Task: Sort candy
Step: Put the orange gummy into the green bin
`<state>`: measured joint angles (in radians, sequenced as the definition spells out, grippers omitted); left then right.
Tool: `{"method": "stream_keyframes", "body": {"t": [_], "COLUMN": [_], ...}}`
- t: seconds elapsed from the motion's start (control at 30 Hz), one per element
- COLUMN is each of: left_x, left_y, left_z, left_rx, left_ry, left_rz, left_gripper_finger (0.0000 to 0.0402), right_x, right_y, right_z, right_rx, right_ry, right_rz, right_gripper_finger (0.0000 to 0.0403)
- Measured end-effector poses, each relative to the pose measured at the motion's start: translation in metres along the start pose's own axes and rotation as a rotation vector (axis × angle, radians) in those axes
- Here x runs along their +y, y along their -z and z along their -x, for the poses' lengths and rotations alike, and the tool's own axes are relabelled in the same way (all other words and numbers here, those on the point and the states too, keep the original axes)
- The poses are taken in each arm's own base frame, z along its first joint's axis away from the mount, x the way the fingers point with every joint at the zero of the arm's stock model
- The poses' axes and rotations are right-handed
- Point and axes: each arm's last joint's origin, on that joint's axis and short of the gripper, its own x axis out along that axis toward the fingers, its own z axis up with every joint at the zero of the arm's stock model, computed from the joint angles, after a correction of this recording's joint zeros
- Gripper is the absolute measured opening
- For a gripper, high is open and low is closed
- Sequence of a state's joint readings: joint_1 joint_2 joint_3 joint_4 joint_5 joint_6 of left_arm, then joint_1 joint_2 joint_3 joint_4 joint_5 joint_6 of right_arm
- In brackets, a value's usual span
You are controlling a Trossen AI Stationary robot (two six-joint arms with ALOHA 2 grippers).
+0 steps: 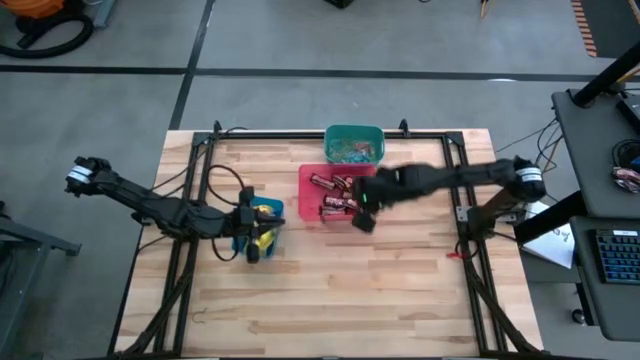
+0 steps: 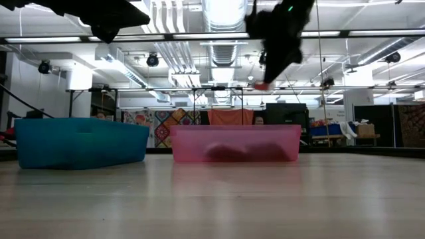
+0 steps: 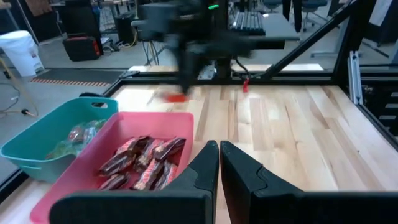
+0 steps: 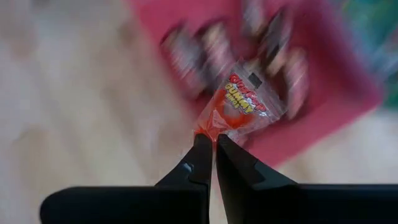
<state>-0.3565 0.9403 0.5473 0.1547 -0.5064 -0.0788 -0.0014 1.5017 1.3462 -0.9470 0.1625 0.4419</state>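
Observation:
My right gripper (image 4: 210,146) hangs above the near right part of the red bin (image 1: 312,180), shut on a small clear packet (image 4: 239,106) with a red gummy and printed label. In the low view the packet (image 2: 261,85) shows as a red speck well above the bin (image 2: 236,143). Several dark brown-red bars (image 3: 143,163) lie in the red bin. Small green and blue pieces (image 1: 355,150) fill the teal bin (image 1: 354,132). Yellow packets (image 1: 265,210) lie in the blue bin (image 1: 272,222). My left gripper (image 3: 219,155) is shut and empty above the blue bin. My right gripper pinches one corner of the clear packet (image 4: 208,129) between its two fingertips. The fingers slant down from above. The packet sticks out past the fingertips, lifted clear above the red bin.
The three bins stand close together at the middle and far part of the wooden table (image 1: 400,300). Bare wood stretches along the near side and the right. A black frame (image 1: 470,200) borders the table. A small red object (image 3: 245,85) lies by the frame at the table's right.

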Motion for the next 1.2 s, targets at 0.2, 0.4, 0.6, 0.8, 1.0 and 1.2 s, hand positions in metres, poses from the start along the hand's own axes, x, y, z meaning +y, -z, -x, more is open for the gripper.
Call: {"method": "stream_keyframes", "body": {"t": [0.2,0.4,0.6,0.8,1.0,1.2], "left_x": [0.003,0.003,0.003,0.003,0.004,0.004], "left_y": [0.0,0.001,0.002,0.003,0.003,0.004], "left_z": [0.005,0.005,0.005,0.005,0.004,0.005], "left_rx": [0.013,0.027,0.033,0.037,0.043,0.049], "left_ry": [-0.008,-0.014,-0.022,-0.023,-0.044,-0.061], "left_rz": [-0.007,-0.016,-0.041,-0.042,-0.048,-0.05], "left_gripper_finger": [0.0001,0.0001,0.0001,0.0001,0.0001,0.0001], "right_x": [-0.072,-0.141,-0.178,-0.184,-0.187,-0.188], "right_y": [-0.047,-0.08,-0.089,-0.089,-0.09,-0.091], "right_z": [-0.02,-0.043,-0.081,-0.112,-0.122,-0.12], "right_rx": [-0.192,-0.374,-0.389,-0.364,-0.371,-0.392], "right_ry": [0.068,0.168,0.214,0.216,0.211,0.214], "right_rz": [0.037,-0.038,-0.135,-0.206,-0.242,-0.265], "right_gripper_finger": [0.0013,0.0013,0.0013,0.0013,0.0026,0.0107]}}
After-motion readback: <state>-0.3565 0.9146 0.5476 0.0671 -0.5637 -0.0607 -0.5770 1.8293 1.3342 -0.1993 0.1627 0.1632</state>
